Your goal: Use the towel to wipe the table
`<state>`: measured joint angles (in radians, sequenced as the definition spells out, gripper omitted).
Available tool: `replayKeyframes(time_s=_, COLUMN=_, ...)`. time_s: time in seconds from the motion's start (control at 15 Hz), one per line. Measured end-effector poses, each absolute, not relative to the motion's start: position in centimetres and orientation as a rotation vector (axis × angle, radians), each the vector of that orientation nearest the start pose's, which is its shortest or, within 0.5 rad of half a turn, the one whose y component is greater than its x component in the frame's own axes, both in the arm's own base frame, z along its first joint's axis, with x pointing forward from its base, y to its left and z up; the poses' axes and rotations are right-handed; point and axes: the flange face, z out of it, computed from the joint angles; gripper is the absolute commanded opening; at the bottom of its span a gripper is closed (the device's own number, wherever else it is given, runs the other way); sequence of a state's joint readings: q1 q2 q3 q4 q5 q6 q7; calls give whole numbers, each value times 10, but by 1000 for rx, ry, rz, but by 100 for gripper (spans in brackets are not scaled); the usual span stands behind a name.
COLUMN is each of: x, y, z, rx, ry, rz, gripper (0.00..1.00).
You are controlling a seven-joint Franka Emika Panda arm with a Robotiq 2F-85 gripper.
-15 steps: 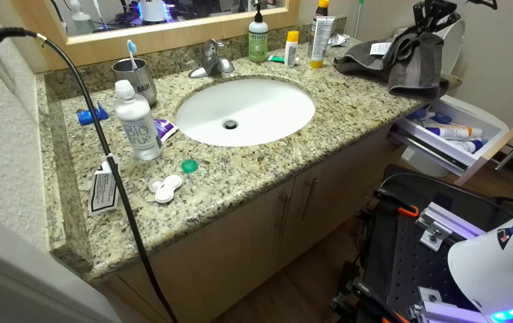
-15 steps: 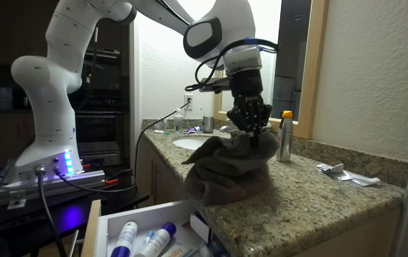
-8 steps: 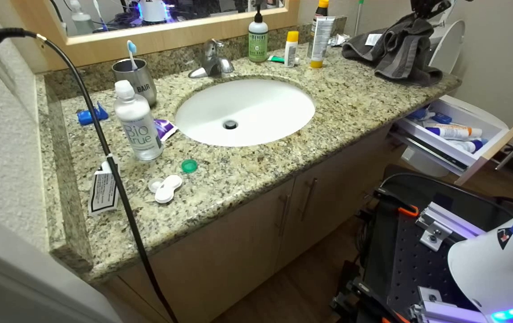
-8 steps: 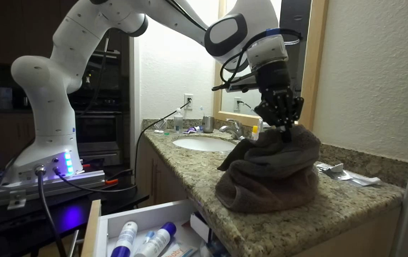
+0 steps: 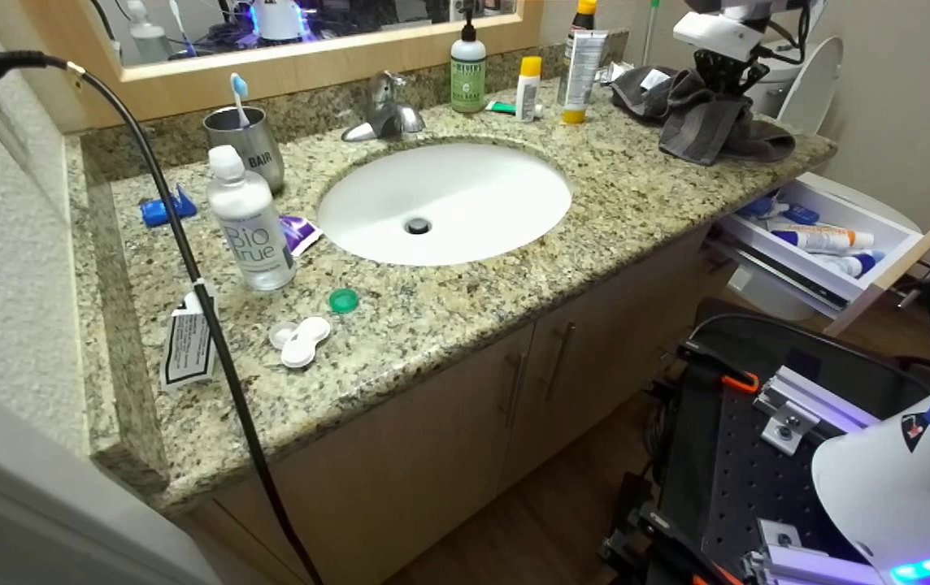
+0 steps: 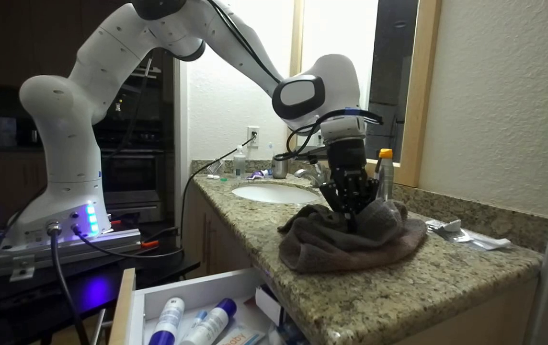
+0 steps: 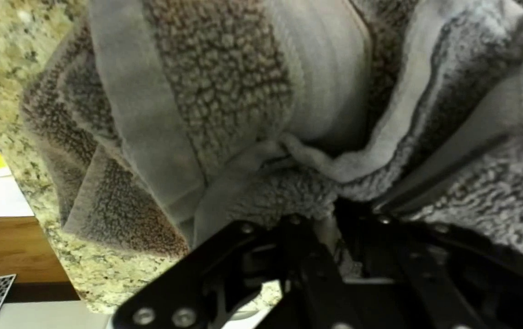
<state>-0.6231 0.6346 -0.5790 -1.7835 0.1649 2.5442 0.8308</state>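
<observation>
The dark grey towel (image 5: 697, 134) lies bunched on the speckled granite countertop (image 5: 619, 236), on the part beyond the sink and above the open drawer. In an exterior view the towel (image 6: 336, 249) spreads low in folds near the counter's front edge. My gripper (image 6: 350, 223) points down into the top of the towel, its fingertips sunk in the cloth. In the wrist view the gripper (image 7: 330, 224) is opening, its fingers still in the folds of the towel (image 7: 225, 77). The towel's underside and the exact fingertip contact are hidden.
A white sink (image 5: 449, 203) is set in the counter. Near the towel stand a grey-white tube (image 5: 583, 77), a yellow-capped bottle (image 5: 528, 89) and a soap bottle (image 5: 467, 69). Foil wrappers (image 6: 465, 235) lie by the back wall. An open drawer (image 6: 197, 287) projects in front.
The gripper carried the towel from the counter's front edge further onto the counter, then lowered and shifted slightly back toward the sink. The towel has slumped from a tall bunch to a flatter one.
</observation>
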Motion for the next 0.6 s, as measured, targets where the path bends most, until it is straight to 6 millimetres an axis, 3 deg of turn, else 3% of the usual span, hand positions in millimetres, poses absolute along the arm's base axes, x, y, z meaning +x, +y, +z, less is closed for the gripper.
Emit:
replayKeyframes(time_s=0.13, x=281, y=-622, z=289, rx=-1746, ry=2867, rz=-398, gripper=72)
replayKeyframes(time_s=0.33, x=275, y=-629, z=361, rx=-1753, ry=2803, rz=-668, gripper=95)
replayKeyframes(time_s=0.47, x=266, y=-626, z=420, rx=-1782, ry=2723, rz=-862, gripper=100)
replayKeyframes(time_s=0.53, x=260, y=-622, z=448, rx=-1802, ry=2675, rz=-951, gripper=89)
replayKeyframes(time_s=0.6, x=255, y=-614, z=473, rx=-1829, ry=2622, rz=-1024, gripper=97)
